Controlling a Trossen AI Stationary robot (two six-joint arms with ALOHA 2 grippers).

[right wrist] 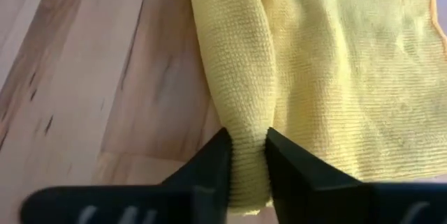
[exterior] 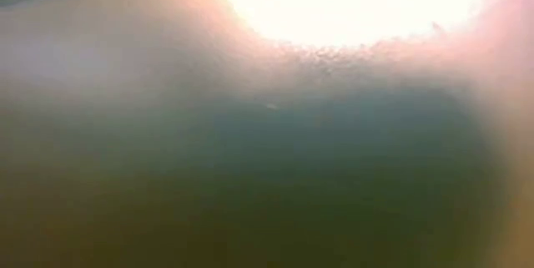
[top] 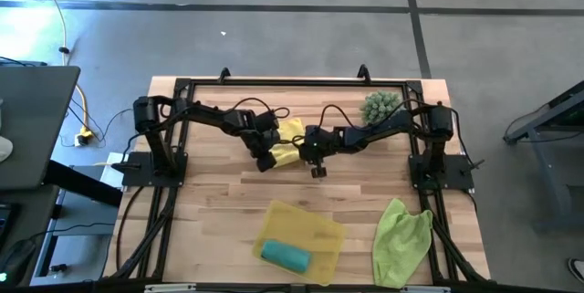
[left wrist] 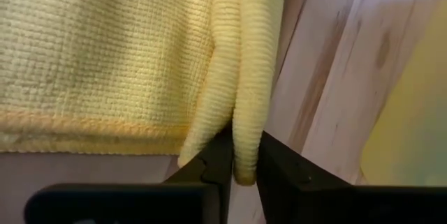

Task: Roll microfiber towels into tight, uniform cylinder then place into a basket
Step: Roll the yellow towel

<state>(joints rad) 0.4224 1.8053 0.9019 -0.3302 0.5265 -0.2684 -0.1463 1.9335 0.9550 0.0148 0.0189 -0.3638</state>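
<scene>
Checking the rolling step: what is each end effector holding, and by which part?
Both pinch the yellow towel: the left end effector and the right end effector each clamp a bunched fold at its edge.

Both arms reach inward toward the middle; the left pincer [left wrist: 237,172] and right pincer [right wrist: 248,165] each pinch a fold.

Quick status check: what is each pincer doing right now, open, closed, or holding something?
Left pincer: closed on a fold of the yellow towel.
Right pincer: closed on a rolled fold of the same yellow towel.
</scene>
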